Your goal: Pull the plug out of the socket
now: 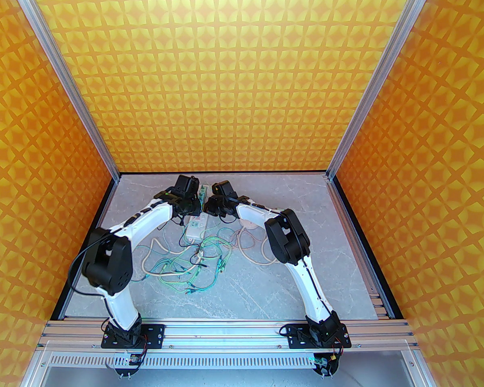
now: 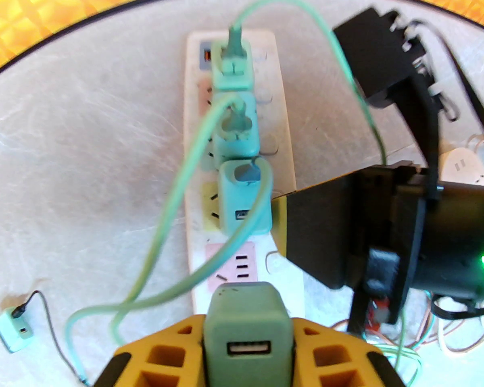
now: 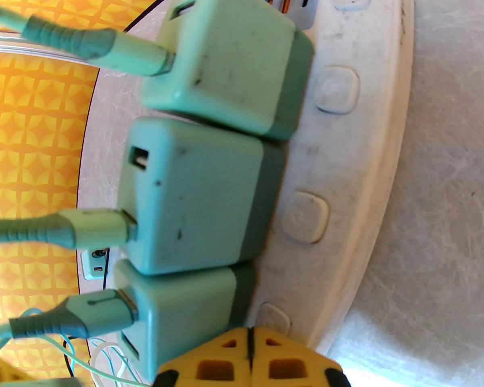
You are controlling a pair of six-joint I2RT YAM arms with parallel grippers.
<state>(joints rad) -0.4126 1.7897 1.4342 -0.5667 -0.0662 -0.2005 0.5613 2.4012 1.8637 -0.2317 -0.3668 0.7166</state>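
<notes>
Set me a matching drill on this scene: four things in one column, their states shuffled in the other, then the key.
Things
1. left gripper
2. right gripper
3. strip
4. loose plug

States
A. lies on the table, black cable attached
B. white, three plugs seated in it
C. shut on a green plug
D. shut on nothing, at the strip's edge

Pairs: 1-C, 2-D, 3-B, 4-A

Orange patterned walls (image 1: 242, 75) enclose a grey marbled tabletop (image 1: 339, 256).
</notes>
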